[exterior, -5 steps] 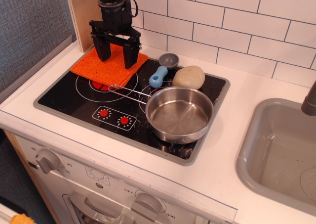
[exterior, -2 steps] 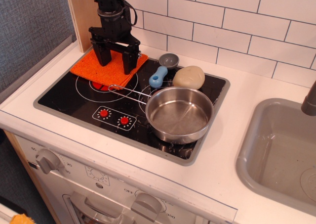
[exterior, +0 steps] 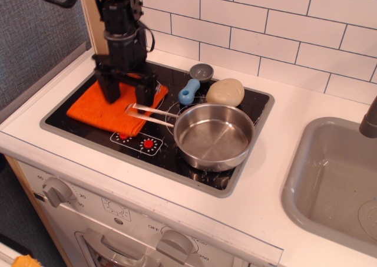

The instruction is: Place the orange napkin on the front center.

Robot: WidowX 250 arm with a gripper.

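The orange napkin (exterior: 97, 111) lies flat on the front left part of the black glass cooktop (exterior: 171, 155), over the left burner ring. My gripper (exterior: 127, 95) stands upright over the napkin's back right part. Its two black fingers (exterior: 108, 90) are spread wide apart, and their tips reach down to the cloth. Nothing is held between them. The right finger is right next to the tip of the steel pan's handle (exterior: 147, 112).
A steel pan (exterior: 213, 138) sits on the right half of the cooktop. A blue-handled grey scoop (exterior: 192, 85) and a beige rounded lump (exterior: 225, 92) lie behind it. A grey sink (exterior: 336, 184) is at the right. The tiled wall runs along the back, and oven knobs (exterior: 57, 190) are below the front edge.
My gripper has moved forward and left from the back left corner. The napkin has slid with it, from the cooktop's back edge to its front left part.
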